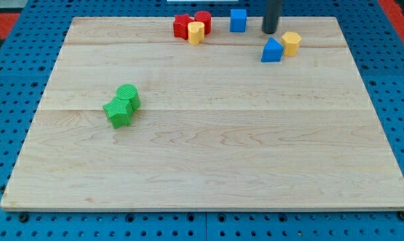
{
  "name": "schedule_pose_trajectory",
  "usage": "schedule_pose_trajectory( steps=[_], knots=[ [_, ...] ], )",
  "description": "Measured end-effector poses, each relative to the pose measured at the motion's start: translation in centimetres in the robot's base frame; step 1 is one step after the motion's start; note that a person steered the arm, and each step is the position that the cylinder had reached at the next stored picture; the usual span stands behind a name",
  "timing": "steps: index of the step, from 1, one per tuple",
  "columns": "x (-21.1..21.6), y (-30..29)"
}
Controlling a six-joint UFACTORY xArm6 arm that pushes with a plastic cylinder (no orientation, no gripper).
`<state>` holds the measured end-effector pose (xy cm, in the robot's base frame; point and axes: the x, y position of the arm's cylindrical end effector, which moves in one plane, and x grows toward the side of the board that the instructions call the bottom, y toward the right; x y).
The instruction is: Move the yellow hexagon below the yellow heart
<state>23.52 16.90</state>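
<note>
The yellow hexagon (291, 43) lies near the view's top right, touching a blue triangular block (271, 51) on its lower left. The yellow heart (196, 32) lies at the top centre, against a red star-shaped block (183, 26) and a red cylinder (203, 20). My tip (270, 32) stands just up and to the left of the yellow hexagon, above the blue triangular block and apart from both. A blue cube (238, 20) sits to the left of the rod.
A green cylinder (128, 96) and a green star-shaped block (118, 112) lie together at the left middle of the wooden board (208, 154). The board rests on a blue perforated table.
</note>
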Motion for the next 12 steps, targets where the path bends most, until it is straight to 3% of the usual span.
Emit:
schedule_pose_trajectory(
  steps=[1,2,3,5,7,8,10,12],
  knots=[
    [0.6,7.8],
    [2.4,7.7],
    [3.6,5.8],
    [4.6,-6.6],
    [7.2,-8.4],
    [7.3,-13.1],
    [11.9,-15.5],
    [8.7,-21.8]
  ],
)
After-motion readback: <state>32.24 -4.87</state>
